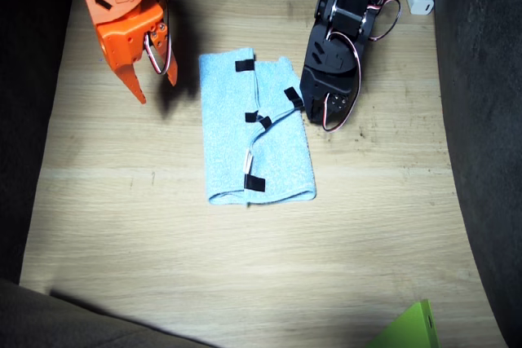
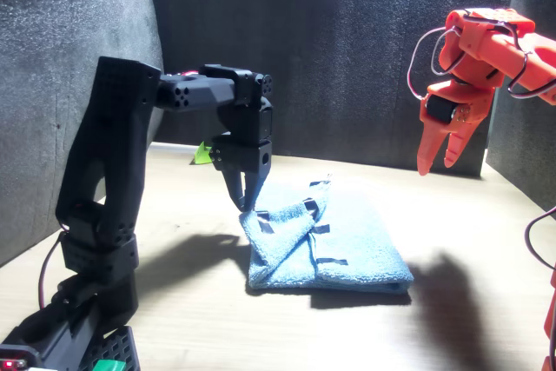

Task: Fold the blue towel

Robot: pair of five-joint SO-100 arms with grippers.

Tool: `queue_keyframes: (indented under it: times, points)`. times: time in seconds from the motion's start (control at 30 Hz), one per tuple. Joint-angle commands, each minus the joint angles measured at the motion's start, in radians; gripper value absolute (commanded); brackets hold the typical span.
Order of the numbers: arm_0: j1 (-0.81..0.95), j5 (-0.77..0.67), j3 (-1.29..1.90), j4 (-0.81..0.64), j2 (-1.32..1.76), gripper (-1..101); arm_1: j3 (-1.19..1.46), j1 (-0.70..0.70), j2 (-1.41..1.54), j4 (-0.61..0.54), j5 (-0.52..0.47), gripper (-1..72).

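The left claw was down at the towel's edge — black arm reaching low, tips right against the cloth beside one of the black tape marks. In the front view that claw looked narrow, fingers drawn nearly together at the raised corner of the towel; whether it truly pinched the cloth I could not tell from either picture.

The towel lay in the middle of the counter, already doubled over, its long axis running from the far edge toward the near one in the fixed view. A flap sat loosely across the top layer, its edge wandering diagonally. The near end looked open, its layered edges showing.

So the towel stretched away from the left claw toward the right arm's side, and the left arm was plainly the nearer one. The right claw — the orange one — hung above the counter, well apart from the cloth, fingers spread a little and holding nothing; the front view showed it clear of the surface too.

My read: any next fold would have to carry that edge across the short way, toward the orange arm.
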Motion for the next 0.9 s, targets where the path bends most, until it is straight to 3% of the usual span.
queue_keyframes:
  times: [0.0,0.37,0.87]
  points:
    - [-0.025,0.015,0.041,-0.005,0.089,0,-0.005,0.031,0.049,0.006,0.002,31.1]
    - [-0.247,0.046,-0.060,0.067,0.156,0,-0.014,0.031,0.041,0.009,0.011,31.1]
    - [-0.538,0.038,-0.319,0.198,0.002,0,-0.014,-0.014,0.029,0.009,0.005,31.0]
